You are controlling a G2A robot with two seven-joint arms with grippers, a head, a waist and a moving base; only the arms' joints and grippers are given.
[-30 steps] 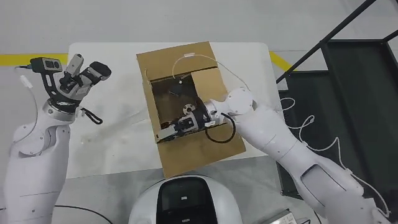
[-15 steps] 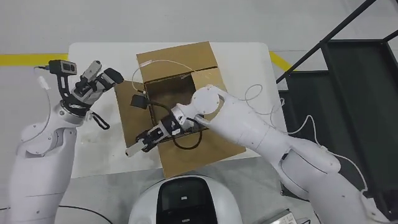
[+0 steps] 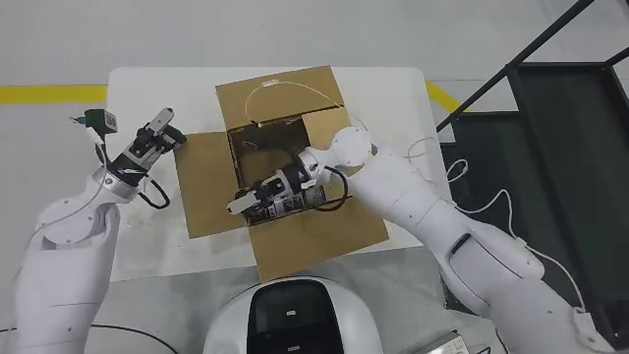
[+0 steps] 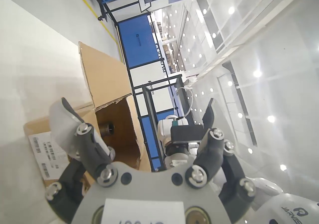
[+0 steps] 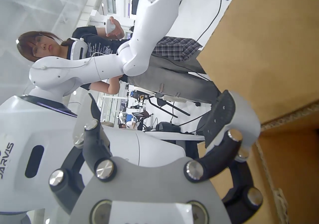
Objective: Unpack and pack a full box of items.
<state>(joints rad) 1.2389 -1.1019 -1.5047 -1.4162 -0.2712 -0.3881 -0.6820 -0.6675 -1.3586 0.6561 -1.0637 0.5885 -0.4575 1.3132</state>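
Box [image 3: 295, 246] open: right gripper [image 3: 238, 205], splayed and empty at its rim, should draw back toward the right flap; left gripper [image 3: 160, 134], splayed too, beside box.

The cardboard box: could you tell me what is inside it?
A dark cylindrical item shows inside the cardboard box; the right gripper and arm hide much of the rest.

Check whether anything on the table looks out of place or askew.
The brown cardboard box sits skewed against the edges of the white table, and the right arm's thin white camera cable hangs looped above its far flap. One flap corner also looks ragged in the left wrist view.
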